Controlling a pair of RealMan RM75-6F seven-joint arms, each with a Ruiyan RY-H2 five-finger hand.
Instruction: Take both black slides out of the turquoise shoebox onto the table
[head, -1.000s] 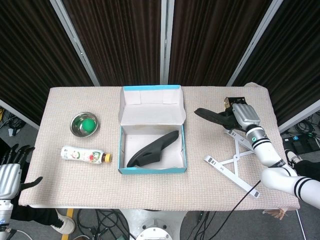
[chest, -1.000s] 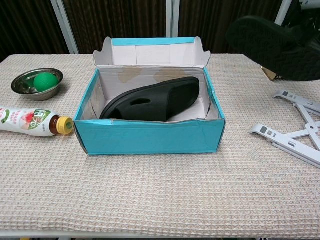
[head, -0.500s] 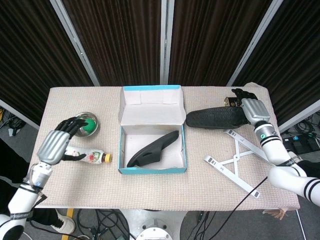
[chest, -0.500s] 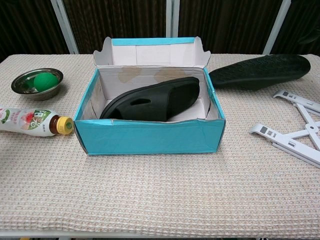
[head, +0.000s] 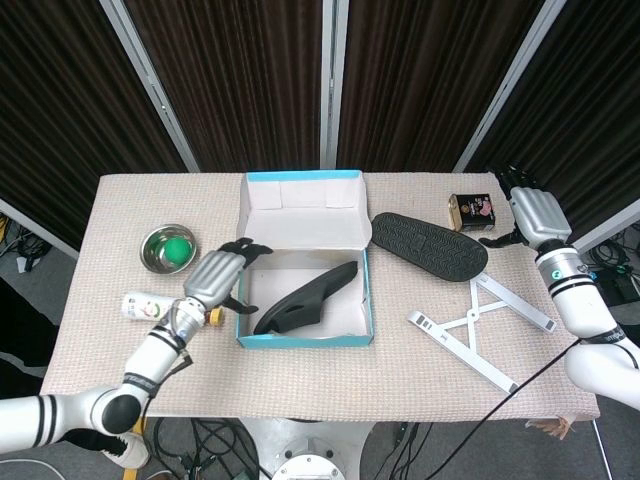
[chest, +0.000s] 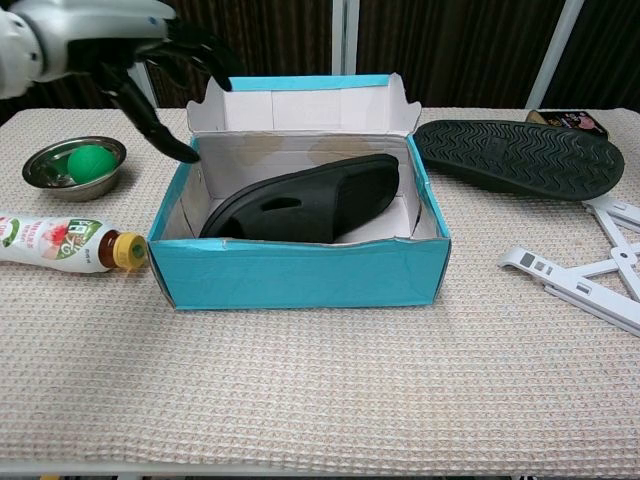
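Head view: my left hand (head: 218, 273) spreads empty over the box (head: 305, 342) edge (one slide (head: 306, 297) inside); right hand (head: 533, 210) empty too.

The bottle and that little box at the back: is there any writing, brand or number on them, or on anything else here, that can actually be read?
Bottle: its label bears red and green print, too blurred to read.
Small dark box: a colourful printed top, too small to read.
Turquoise shoebox: no lettering shows on its walls or flap.
Black slide on the table: only tread pattern, no words.
White folding stand: no marking legible.
So nothing here can be quoted.
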